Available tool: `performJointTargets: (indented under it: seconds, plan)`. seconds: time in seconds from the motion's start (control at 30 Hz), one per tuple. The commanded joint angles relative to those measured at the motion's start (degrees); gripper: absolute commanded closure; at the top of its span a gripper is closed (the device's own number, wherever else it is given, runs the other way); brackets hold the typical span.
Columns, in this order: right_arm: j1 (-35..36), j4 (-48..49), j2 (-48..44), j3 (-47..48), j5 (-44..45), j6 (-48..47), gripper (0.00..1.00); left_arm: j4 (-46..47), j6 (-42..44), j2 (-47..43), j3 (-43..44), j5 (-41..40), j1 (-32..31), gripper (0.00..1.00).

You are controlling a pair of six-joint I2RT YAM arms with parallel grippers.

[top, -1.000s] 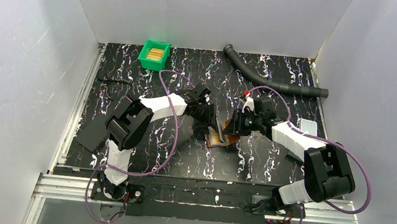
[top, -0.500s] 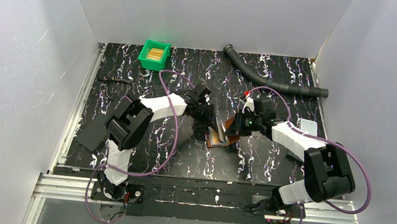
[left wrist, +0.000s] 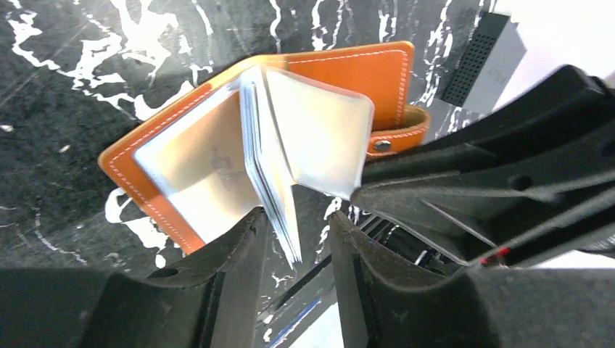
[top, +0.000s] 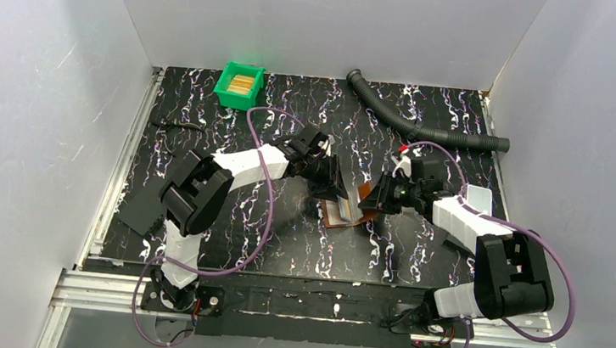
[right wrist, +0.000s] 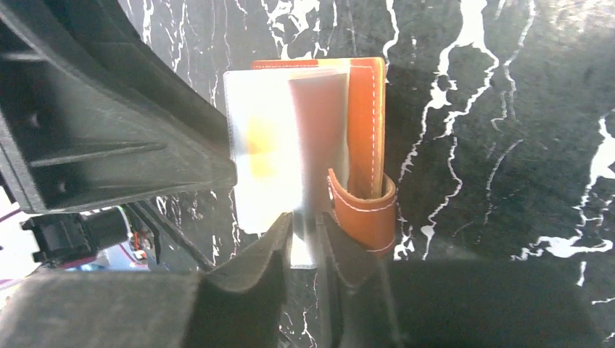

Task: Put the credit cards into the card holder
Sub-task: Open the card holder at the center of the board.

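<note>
Spreading the brown leather card holder [left wrist: 341, 72]: right tool [right wrist: 304, 225] pinches a clear sleeve [right wrist: 261, 145], left tool [left wrist: 294, 232] straddles the leaves [left wrist: 312, 130] unclenched; next, fetch tan plastic cards [top: 241, 83].

The brown leather folding card holder [top: 342, 210] lies opened at the middle of the black marbled worktop [top: 298, 241], between the two hands. The left hand [top: 337, 187] is just behind and to its left, straddling its upright inner leaves. The right hand [top: 373, 201] is at its right edge. In the far left corner, the green plastic bin [top: 222, 87] holds the yellowish-tan plastic credit cards [top: 244, 81]. The black corrugated hose [top: 428, 128] lies along the far right. A flat black sheet [top: 139, 209] lies at the left edge.
</note>
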Motion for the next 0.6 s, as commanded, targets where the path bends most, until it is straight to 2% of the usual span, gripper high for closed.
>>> performJointTargets:
  seconds: [0.0,0.1,0.47,0.57]
  plan:
    - [-3.7,6.4,-1.7,-2.6,-6.2,5.1,0.69,2.2,-1.6,-0.4,3.5,3.0,-0.8,0.67]
    - [-4.8,6.4,-2.4,-2.9,-6.8,4.8,0.65,2.4,-2.0,1.1,5.3,3.5,-1.4,0.70]
    - [-5.2,5.4,-3.4,-2.4,-7.2,3.1,0.54,2.8,-2.6,3.1,6.8,3.4,-2.1,0.71]
    - [-5.1,5.8,-2.6,-2.2,-9.1,2.1,0.48,2.6,-2.5,3.7,6.7,3.5,-2.2,0.71]
